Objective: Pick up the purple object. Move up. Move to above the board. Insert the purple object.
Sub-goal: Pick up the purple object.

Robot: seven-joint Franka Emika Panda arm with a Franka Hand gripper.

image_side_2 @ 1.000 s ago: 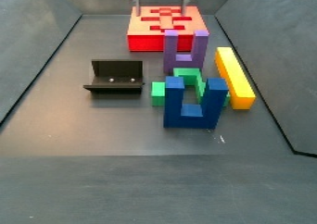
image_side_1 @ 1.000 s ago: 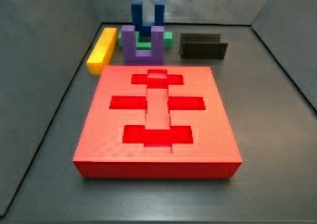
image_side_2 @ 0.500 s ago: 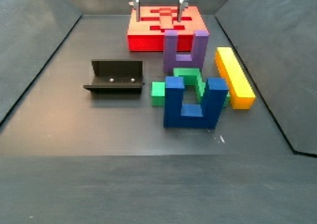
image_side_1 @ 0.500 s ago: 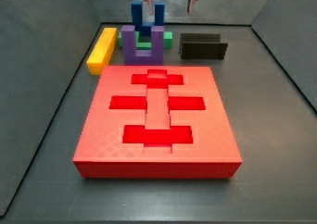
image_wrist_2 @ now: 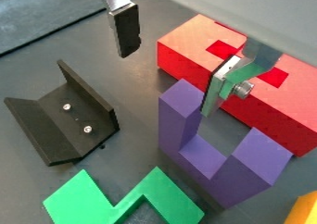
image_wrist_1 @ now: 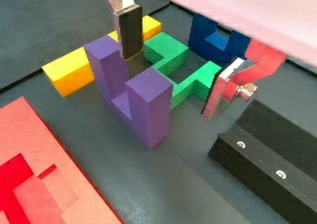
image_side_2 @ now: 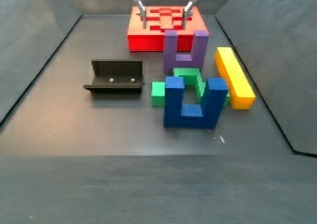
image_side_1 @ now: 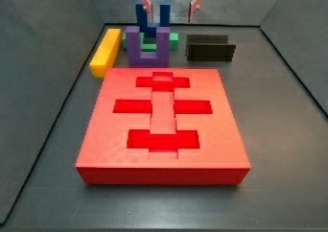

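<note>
The purple object point(image_wrist_1: 133, 89) is a thick, matte U-shaped block with two square prongs pointing up from a base bar. It stands on the dark desk point(image_side_2: 74, 172) in the middle of the frame in a side view point(image_side_2: 186, 54), just behind the green block point(image_side_2: 181, 82), with the yellow bar point(image_side_2: 234, 77) beside it. The red board point(image_side_1: 161, 122) with cross-shaped recesses lies close to it. No brand, label or writing can be read on any piece.

The pincer point(image_wrist_2: 180, 54) hangs above the purple object, wide open and holding nothing; one finger point(image_wrist_1: 128, 31) is over one prong, and the other finger point(image_wrist_1: 231, 86) is off to the side. The dark fixture point(image_wrist_2: 59, 115) stands apart on the desk.
</note>
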